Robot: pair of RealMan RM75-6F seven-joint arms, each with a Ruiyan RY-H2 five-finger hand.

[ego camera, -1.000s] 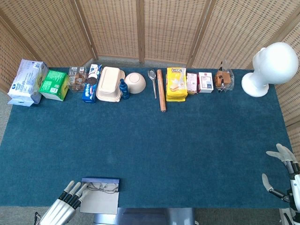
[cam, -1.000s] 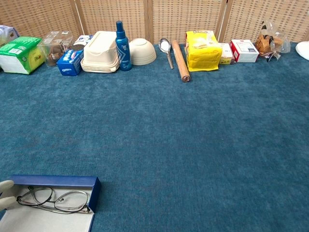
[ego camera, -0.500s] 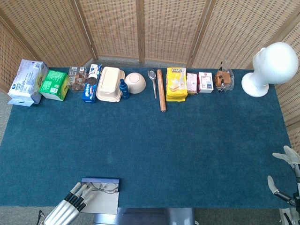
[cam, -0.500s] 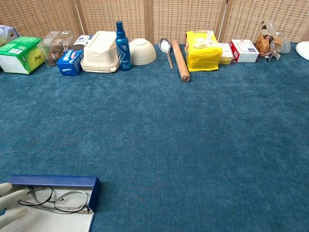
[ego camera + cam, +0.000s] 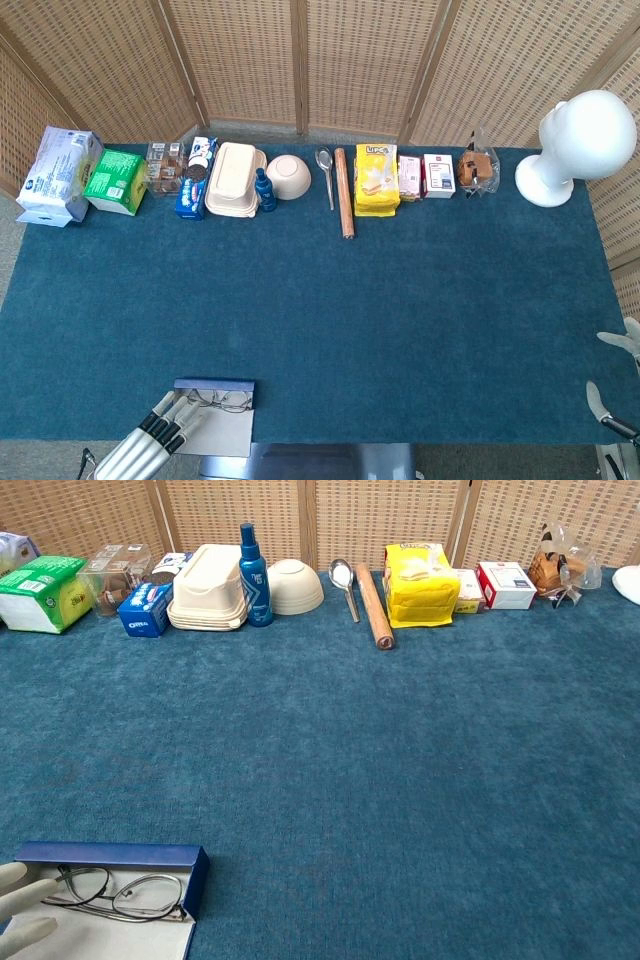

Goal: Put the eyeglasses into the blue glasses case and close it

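The blue glasses case (image 5: 125,857) (image 5: 214,385) lies open at the table's near left edge, its pale lid (image 5: 110,941) flat toward me. Thin-framed eyeglasses (image 5: 112,892) (image 5: 222,401) rest inside it. My left hand (image 5: 155,436) (image 5: 22,908) lies with its fingers stretched out flat, the fingertips at the left end of the case beside the glasses, gripping nothing. My right hand (image 5: 618,385) shows only at the far right edge, off the table, fingers apart and empty.
A row of goods lines the far edge: tissue packs (image 5: 60,172), a green box (image 5: 115,180), a takeaway box (image 5: 233,178), a blue bottle (image 5: 253,562), a bowl (image 5: 288,176), a spoon, a rolling pin (image 5: 344,192), a yellow bag (image 5: 376,179), and a white mannequin head (image 5: 578,145).
My left hand has hardly moved at the case's left end. My right hand has drawn down and right, nearly out of the head view.
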